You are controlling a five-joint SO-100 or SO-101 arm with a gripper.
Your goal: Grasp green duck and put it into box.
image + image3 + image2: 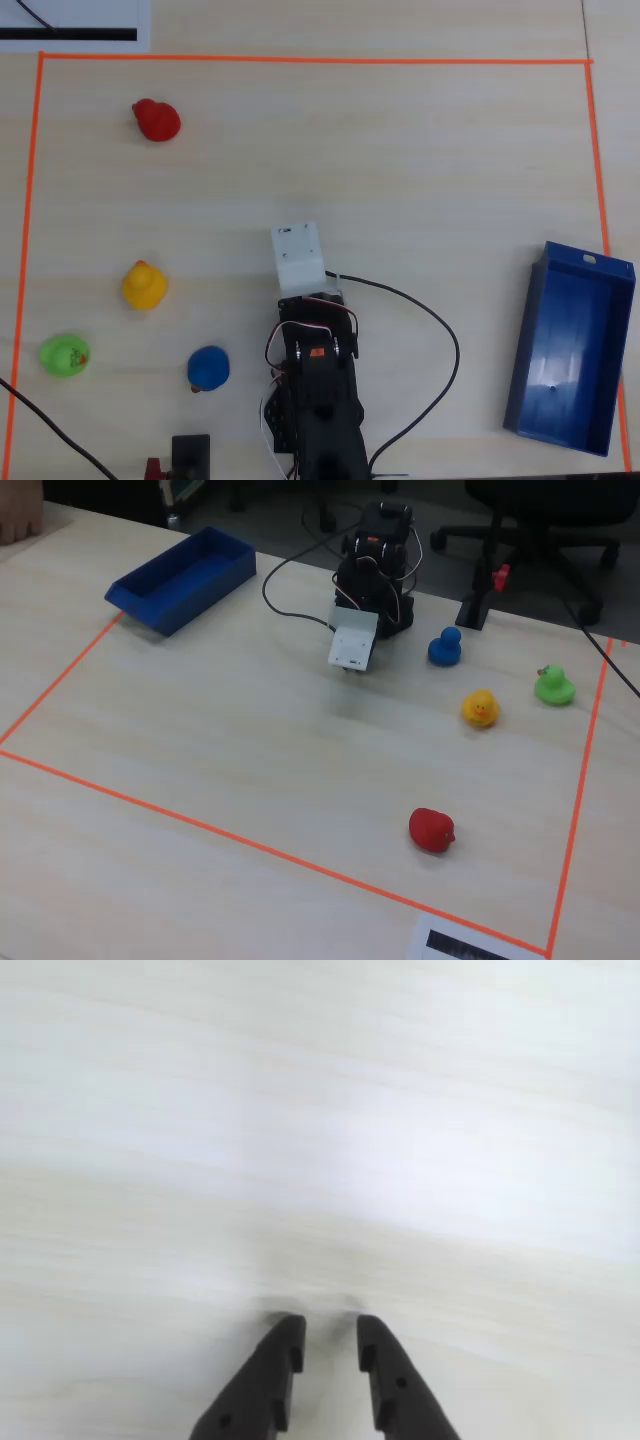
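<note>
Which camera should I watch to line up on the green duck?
Use the overhead view: the green duck sits unobstructed at lower left, the arm in the same picture. The fixed view shows it smaller, at far right. The wrist view shows only table and the claw.

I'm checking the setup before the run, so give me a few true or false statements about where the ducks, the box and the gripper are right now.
1. The green duck lies inside the box. False: it sits on the table, far from the empty box.
2. The gripper holds nothing. True.
3. Four ducks are on the table. True.
4. In the overhead view, the red duck is nearest the green duck. False: the yellow duck is nearest.
</note>
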